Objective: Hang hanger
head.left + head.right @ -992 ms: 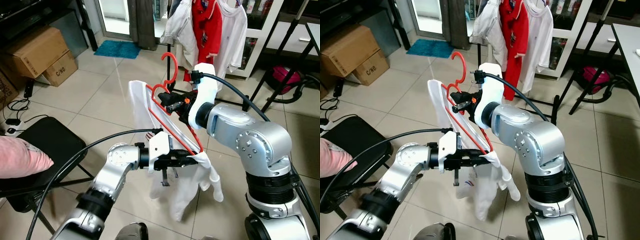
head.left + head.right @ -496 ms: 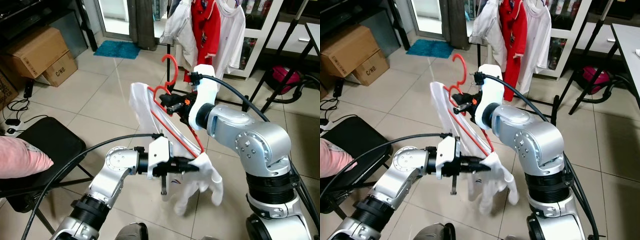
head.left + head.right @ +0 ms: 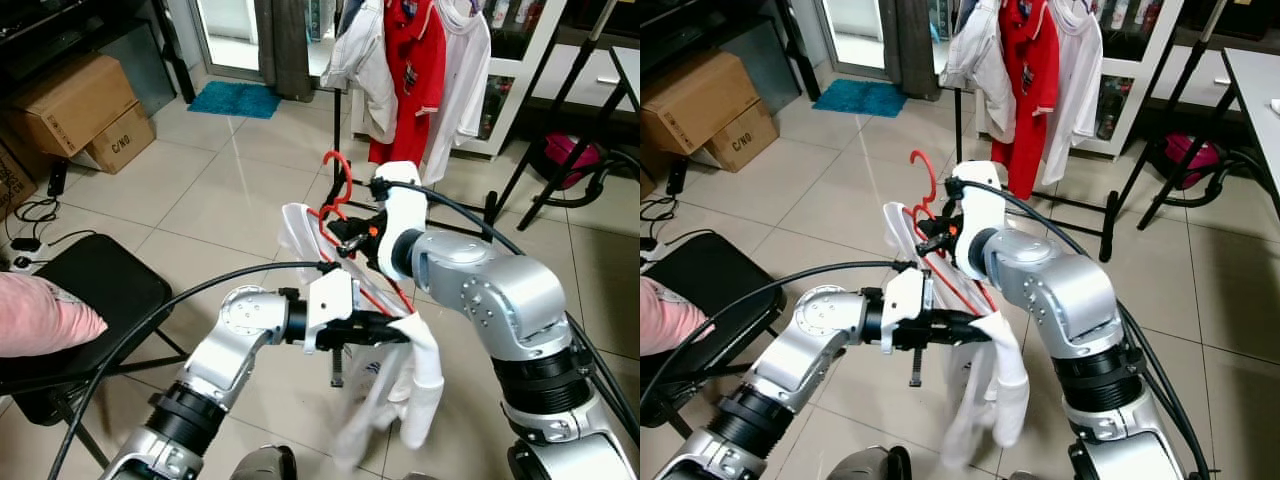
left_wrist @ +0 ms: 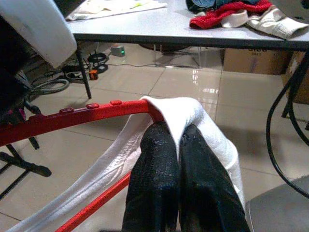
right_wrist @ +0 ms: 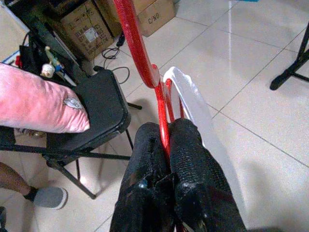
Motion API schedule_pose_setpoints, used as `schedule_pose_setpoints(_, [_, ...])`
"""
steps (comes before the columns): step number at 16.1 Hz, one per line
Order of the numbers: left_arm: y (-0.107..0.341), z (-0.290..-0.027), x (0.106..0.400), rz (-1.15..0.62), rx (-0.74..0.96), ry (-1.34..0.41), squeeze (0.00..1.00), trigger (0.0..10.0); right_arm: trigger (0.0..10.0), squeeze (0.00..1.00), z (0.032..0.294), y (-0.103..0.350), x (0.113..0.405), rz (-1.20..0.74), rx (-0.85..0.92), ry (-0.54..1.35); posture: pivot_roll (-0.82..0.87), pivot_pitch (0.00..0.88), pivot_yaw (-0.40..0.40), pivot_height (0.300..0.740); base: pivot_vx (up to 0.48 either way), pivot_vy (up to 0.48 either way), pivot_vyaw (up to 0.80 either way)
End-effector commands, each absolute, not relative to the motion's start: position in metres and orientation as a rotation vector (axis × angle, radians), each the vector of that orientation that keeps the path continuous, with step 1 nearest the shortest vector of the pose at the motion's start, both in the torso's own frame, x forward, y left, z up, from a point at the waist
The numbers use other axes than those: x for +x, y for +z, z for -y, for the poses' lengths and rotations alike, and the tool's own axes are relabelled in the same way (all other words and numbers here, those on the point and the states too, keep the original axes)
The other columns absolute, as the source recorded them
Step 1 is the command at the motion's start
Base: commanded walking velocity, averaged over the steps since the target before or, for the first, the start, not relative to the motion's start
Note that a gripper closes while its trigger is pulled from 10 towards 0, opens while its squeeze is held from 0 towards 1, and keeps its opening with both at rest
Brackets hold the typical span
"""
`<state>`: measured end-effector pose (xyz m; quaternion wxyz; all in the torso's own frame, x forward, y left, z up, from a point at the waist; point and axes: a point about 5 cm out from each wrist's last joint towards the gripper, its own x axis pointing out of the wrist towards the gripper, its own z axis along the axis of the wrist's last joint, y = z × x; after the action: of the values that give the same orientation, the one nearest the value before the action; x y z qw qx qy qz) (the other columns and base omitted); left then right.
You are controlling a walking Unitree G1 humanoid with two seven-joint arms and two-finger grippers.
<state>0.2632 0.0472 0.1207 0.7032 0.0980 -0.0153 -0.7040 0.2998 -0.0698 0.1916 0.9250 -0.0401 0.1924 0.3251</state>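
The right gripper (image 5: 166,130) is pinching the red hanger (image 3: 340,185) just below its hook, in front of the clothes rack (image 3: 415,60). The left gripper (image 4: 177,140) is squeezing the white shirt (image 3: 415,380) draped over the hanger's lower end.

Tilted red hanger (image 3: 345,215) carries a drooping white garment (image 3: 415,385).

Red hanger (image 3: 337,178) carrying a white garment (image 3: 415,375). Black chair (image 3: 95,285) bearing a pink cushion (image 3: 40,315). Turquoise mat (image 3: 236,98) on beige floor tiles (image 3: 215,190).
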Motion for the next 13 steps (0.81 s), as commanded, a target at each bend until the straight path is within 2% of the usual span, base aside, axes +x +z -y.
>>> schedule_pose_setpoints(1, [0.125,-0.042,0.265,0.039,0.226,-1.579,0.0,0.5,10.0,0.0,0.067,0.191,0.298,-0.383,-0.1,0.685,-0.06,0.075,0.077,0.74,0.0,0.0,0.0])
schedule_pose_setpoints(6, [0.129,-0.022,0.261,0.053,0.199,-1.623,0.0,1.9,10.0,0.0,0.062,0.186,0.295,-0.39,-0.128,0.714,-0.06,0.077,0.078,0.74,0.0,0.0,0.0])
schedule_pose_setpoints(8, [0.134,-0.005,0.255,0.089,0.177,-1.656,0.0,2.5,10.0,0.0,0.059,0.183,0.294,-0.398,-0.132,0.727,-0.06,0.077,0.078,0.74,0.0,0.0,0.0])
schedule_pose_setpoints(11, [0.138,0.005,0.252,0.133,0.181,-1.65,0.0,2.5,10.0,0.0,0.059,0.179,0.294,-0.41,-0.124,0.714,-0.06,0.077,0.082,0.74,0.0,0.0,0.0])
schedule_pose_setpoints(12, [0.14,0.006,0.257,0.159,0.198,-1.596,0.0,1.5,10.0,0.0,0.059,0.177,0.295,-0.415,-0.115,0.704,-0.06,0.076,0.084,0.74,0.0,0.0,0.0])
schedule_pose_setpoints(13, [0.139,0.004,0.262,0.161,0.238,-1.552,0.0,1.9,10.0,0.0,0.061,0.176,0.296,-0.418,-0.11,0.696,-0.06,0.077,0.084,0.74,0.0,0.0,0.0])
